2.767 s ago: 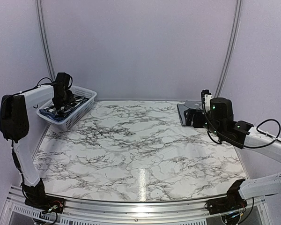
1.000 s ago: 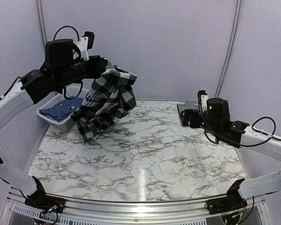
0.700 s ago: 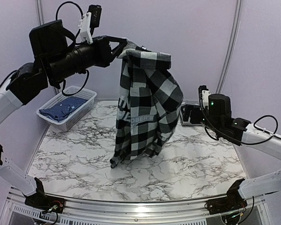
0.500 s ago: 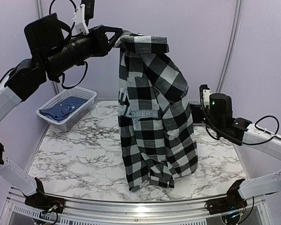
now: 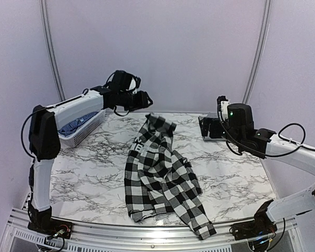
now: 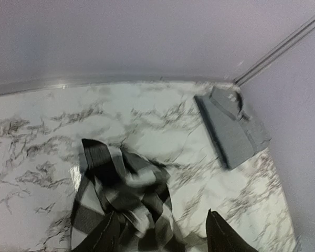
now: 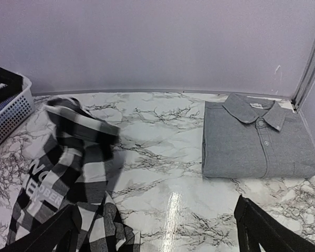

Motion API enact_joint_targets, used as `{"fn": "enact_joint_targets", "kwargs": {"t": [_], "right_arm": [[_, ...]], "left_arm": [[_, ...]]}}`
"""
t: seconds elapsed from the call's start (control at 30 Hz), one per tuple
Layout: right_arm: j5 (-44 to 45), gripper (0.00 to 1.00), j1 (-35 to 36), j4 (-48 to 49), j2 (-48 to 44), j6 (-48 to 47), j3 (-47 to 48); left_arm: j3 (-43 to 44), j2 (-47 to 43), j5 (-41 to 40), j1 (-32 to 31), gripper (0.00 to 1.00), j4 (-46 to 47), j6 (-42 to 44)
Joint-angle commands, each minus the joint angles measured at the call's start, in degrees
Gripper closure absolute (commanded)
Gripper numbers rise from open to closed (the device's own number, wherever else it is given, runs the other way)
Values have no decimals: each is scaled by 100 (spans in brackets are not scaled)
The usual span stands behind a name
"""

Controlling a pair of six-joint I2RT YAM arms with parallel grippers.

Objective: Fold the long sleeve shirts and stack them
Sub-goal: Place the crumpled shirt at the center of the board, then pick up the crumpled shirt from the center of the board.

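Top external view: a basket (image 5: 86,126) sits at upper left. Right of it the left gripper (image 5: 143,100) hangs released, jaws apart, above the table (image 5: 94,173). The checked shirt (image 5: 160,176) lies crumpled across the centre, trailing toward the lower right. Right of centre, the right gripper (image 7: 155,210) gapes empty near a folded grey shirt (image 7: 254,139).

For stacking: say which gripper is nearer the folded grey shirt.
Right. The right gripper sits just beside the folded grey shirt; the left gripper hangs far across, above the checked shirt.
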Motion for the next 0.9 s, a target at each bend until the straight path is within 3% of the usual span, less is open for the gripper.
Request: {"fn": "enact_joint_targets", "kwargs": {"t": [0.0, 0.07, 0.2, 0.57, 0.87], "right_arm": [[-461, 1, -31, -255, 168, 36, 175], [-756, 1, -22, -272, 206, 23, 60], [-1017, 2, 166, -387, 323, 93, -164], [-1657, 20, 1097, -221, 1360, 677, 133], [-1951, 29, 1371, -56, 2198, 1154, 282]], "left_arm": [[193, 100, 178, 0, 35, -408, -92], [66, -6, -50, 0, 26, -416, -98], [-541, -488, -350, -15, 25, -442, -173], [-3615, -1985, -643, -644, 50, -398, -690], [-4868, -2218, -324, -1037, 56, 331, -1319]]}}
